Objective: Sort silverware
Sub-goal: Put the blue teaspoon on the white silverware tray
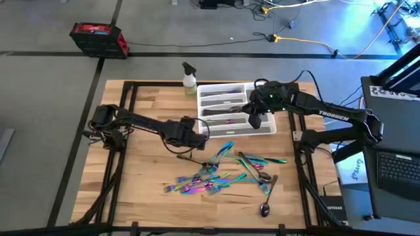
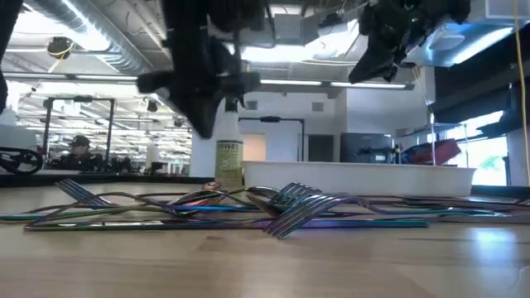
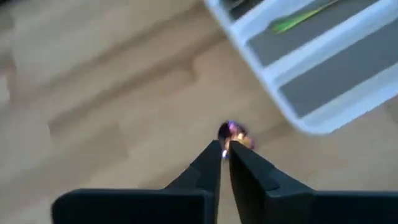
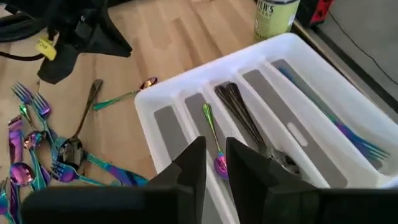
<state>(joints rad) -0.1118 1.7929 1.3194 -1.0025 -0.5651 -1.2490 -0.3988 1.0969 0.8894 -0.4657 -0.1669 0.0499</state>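
left gripper (image 1: 197, 136) sits over the bare wood just off the tray's near-left corner, its fingers (image 3: 208, 165) pinched together on nothing, above a slim rainbow spoon lying on the table (only a purple-gold end pokes out in the left wrist view).

from my seat the silverware pile (image 1: 220, 176) lies nearest, a tangle of thin iridescent forks and spoons around 6 o'clock on the table, with one darker spoon (image 1: 266, 203) apart at about 5 o'clock. i judge these light, rigid and slick, hard to lift flat off wood; better to pinch a handle mid-shaft where it bridges another piece, and expect neighbours to drag along.

farther out, toward 12 o'clock, the white tray (image 1: 269, 128) already holds a few sorted pieces: a green-handled spoon (image 4: 211, 134), dark utensils in the next slot, and a rainbow one along the far compartment.

right gripper (image 1: 256, 118) hangs above the tray's near slots, fingers nearly together with a narrow gap, holding nothing i can see.

spray bottle (image 1: 189, 77) stands just beyond the tray's far-left corner.
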